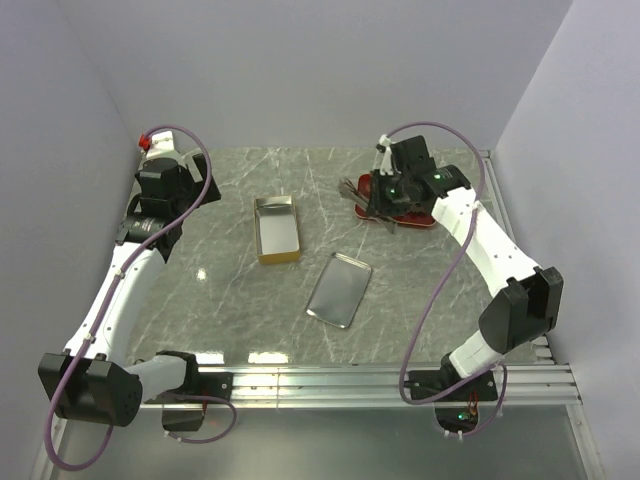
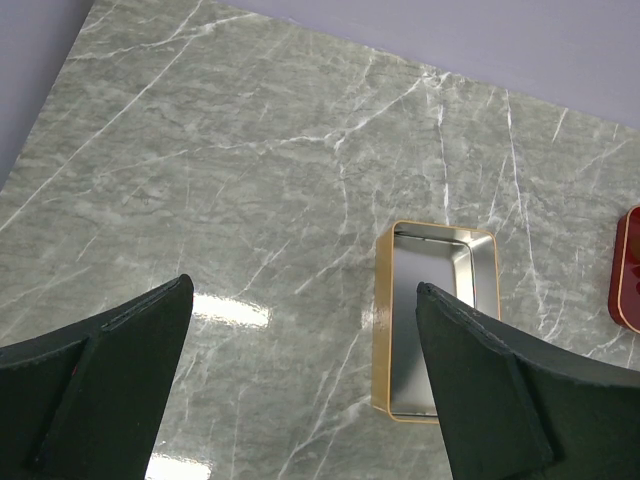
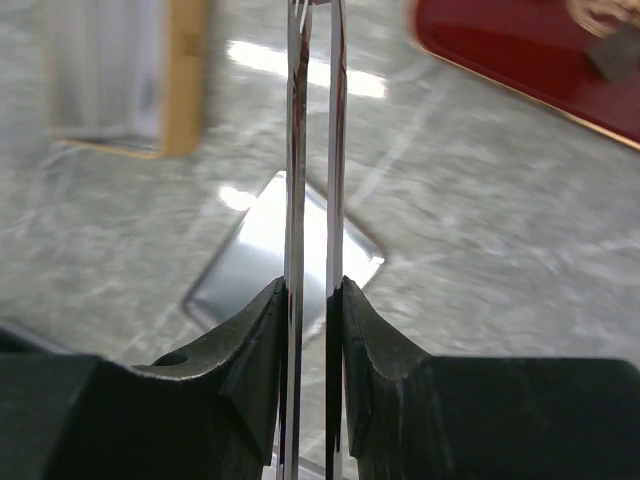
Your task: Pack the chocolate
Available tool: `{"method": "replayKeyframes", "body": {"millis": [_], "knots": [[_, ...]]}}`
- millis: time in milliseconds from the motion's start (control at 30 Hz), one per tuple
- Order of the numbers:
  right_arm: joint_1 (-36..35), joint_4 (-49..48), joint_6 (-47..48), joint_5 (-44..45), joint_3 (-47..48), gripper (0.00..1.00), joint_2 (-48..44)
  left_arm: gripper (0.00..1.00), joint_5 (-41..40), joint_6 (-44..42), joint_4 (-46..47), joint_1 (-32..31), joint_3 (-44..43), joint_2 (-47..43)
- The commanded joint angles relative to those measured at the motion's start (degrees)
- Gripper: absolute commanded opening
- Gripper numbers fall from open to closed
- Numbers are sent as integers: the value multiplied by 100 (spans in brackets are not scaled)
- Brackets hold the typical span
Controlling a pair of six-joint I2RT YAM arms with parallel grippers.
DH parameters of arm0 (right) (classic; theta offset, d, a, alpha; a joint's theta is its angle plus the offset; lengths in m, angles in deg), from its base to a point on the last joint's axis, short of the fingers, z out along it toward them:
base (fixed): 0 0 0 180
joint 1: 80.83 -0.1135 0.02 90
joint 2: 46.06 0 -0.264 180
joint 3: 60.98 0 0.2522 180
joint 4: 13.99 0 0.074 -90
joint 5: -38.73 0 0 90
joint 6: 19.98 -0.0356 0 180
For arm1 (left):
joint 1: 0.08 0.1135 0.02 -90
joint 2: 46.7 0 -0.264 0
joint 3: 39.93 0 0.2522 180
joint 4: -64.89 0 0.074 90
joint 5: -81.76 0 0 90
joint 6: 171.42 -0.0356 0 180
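Grey marbled tabletop (image 1: pixel 230 300) fills the enclosure, with pale lavender walls behind. At centre left sits an open gold tin (image 1: pixel 277 258), its inside bare metal, and lower right of it lies a flat silvery lid (image 1: pixel 339 289). In the upper right a red tray (image 1: pixel 417 223) lies mostly hidden under the right gripper (image 3: pixel 312 290), which is clamped on a pair of metal tongs (image 3: pixel 295 150) with the blades squeezed nearly together. Their tips run off the top of the wrist view, and the chocolate cannot be made out anywhere. At far left, the left gripper (image 2: pixel 302 285) hangs with jaws spread wide, holding nothing.
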Motion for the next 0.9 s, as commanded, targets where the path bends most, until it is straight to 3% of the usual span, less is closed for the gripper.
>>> {"method": "replayKeyframes", "body": {"millis": [0,367,567,767,867], "knots": [[-465,19,-150,-313,727,18,11,99,73,29,133,-14,-88,-45],[-1652,212,-159,-754,1872,18,1162,100,20,37,54,-14,-53,-186],[-1812,292,-124,-727,1969,20,1364,100,-24,29,-8,-14,-27,-256],[-1838,248,-124,-657,2013,38,1365,100,-15,20,-8,-14,8,-256],[-1812,256,-132,-631,2004,40,1382,100,-6,29,-8,-14,17,-265]]}}
